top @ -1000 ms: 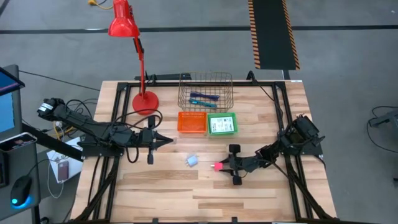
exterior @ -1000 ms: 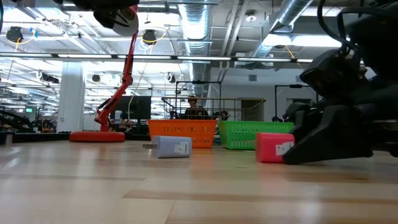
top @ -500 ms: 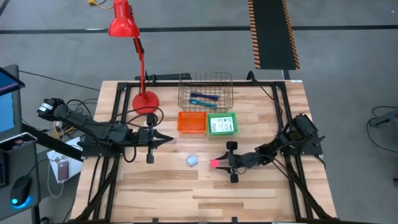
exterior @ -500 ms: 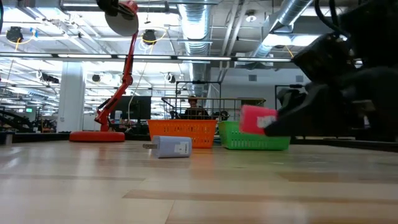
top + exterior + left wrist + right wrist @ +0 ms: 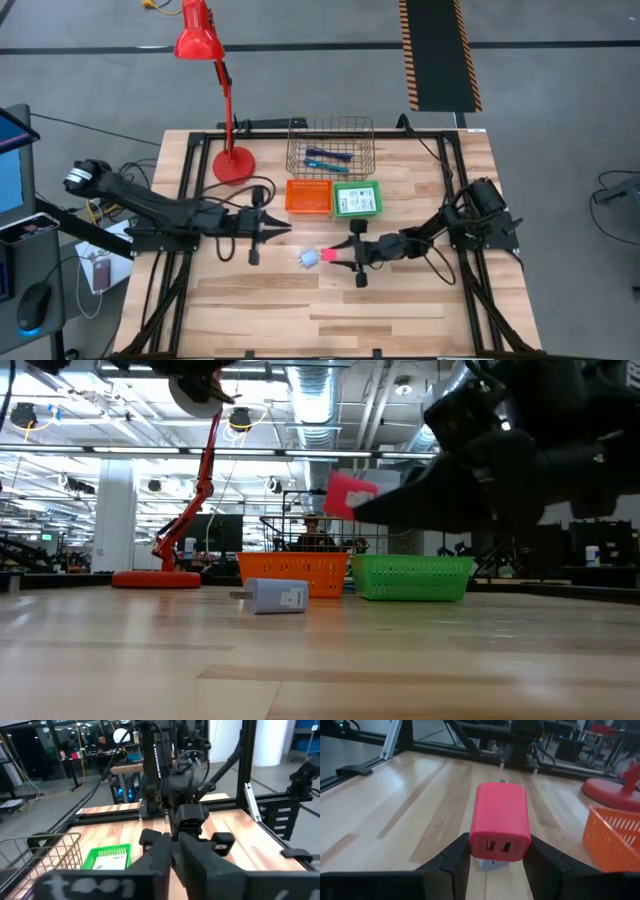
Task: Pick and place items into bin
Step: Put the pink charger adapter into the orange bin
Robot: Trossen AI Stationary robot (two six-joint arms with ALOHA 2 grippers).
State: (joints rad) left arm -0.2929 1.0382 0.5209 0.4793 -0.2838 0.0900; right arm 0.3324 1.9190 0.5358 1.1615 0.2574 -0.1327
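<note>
The right gripper (image 5: 337,255) squeezes the pink block (image 5: 325,256) between its two fingers, up off the table, near the middle of the high view. The pale blue lump (image 5: 309,259) lies just to its left on the wood. The left gripper (image 5: 281,229) moves at middle left, its fingers just starting to open and empty. The wire bin (image 5: 331,147) sits at the upper middle with pens (image 5: 327,157) inside (blue and teal ones). To do this well, I think the right arm should keep its squeeze firm, stay high enough to clear the orange basket (image 5: 309,197) and green basket (image 5: 357,198), and let go only once over the bin.
</note>
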